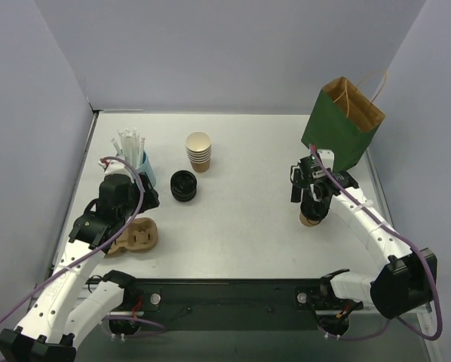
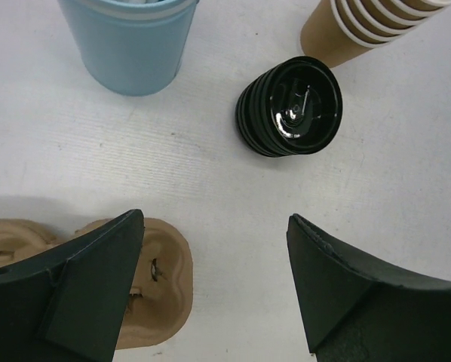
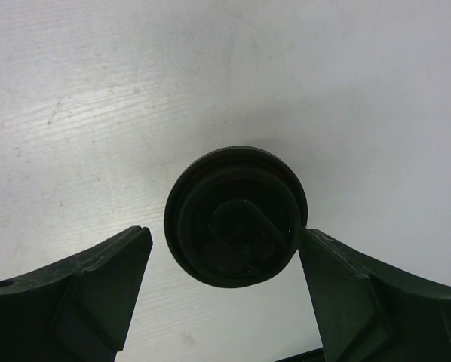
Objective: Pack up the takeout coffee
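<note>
The takeout coffee, a kraft-brown cup (image 1: 310, 219) with a round black lid (image 3: 235, 216), stands on the white table right of centre. My right gripper (image 1: 313, 202) hangs right above it. In the right wrist view the right gripper (image 3: 225, 230) is open with one finger on each side of the lid; the right finger is at the lid's edge and the left one stands apart. My left gripper (image 1: 144, 200) is open and empty over the edge of the cardboard cup carrier at the left, also shown in the left wrist view (image 2: 215, 219).
A green and kraft paper bag (image 1: 342, 124) stands open behind the right gripper. A stack of black lids (image 1: 184, 185) (image 2: 289, 108), stacked tan cups (image 1: 199, 151) (image 2: 361, 26), a blue cup (image 1: 142, 166) (image 2: 131, 41) with white sticks, and a cardboard cup carrier (image 1: 139, 235) (image 2: 161, 271) lie left.
</note>
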Available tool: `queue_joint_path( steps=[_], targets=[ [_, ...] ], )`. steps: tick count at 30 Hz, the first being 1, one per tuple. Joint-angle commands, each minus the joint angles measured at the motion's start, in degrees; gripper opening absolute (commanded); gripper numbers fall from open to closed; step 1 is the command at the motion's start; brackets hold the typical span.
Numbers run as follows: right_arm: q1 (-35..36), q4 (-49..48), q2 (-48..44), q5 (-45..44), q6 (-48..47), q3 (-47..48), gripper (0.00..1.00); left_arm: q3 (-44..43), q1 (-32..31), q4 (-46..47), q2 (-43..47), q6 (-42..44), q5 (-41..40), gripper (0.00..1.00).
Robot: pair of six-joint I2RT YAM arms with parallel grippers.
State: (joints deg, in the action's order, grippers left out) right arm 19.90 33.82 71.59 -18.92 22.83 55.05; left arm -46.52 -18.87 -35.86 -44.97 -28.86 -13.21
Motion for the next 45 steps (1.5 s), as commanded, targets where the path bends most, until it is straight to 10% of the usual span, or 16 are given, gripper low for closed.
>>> queue_joint_path(
  steps=[1, 18, 30, 45],
  targets=[
    [-0.2, 4.1, -2.9, 2.2, -0.9, 3.9, 0.83, -1.7, 0.5, -5.0, 0.3, -6.9, -5.2, 0.86],
    [2.1, 1.2, -4.4, 4.6, -2.0, 6.6, 0.78, 0.2, 3.3, -25.0, 2.3, -37.0, -17.8, 0.71],
    [-8.5, -1.1, 14.6, 0.5, -21.0, 45.1, 0.79, -2.4, 3.3, -10.5, 10.1, -16.0, -10.3, 0.80],
    [-23.6, -0.5, 33.2, 26.6, -28.0, 63.3, 0.80, 5.4, 3.2, 1.0, 16.0, -4.1, 0.0, 0.81]
  ],
)
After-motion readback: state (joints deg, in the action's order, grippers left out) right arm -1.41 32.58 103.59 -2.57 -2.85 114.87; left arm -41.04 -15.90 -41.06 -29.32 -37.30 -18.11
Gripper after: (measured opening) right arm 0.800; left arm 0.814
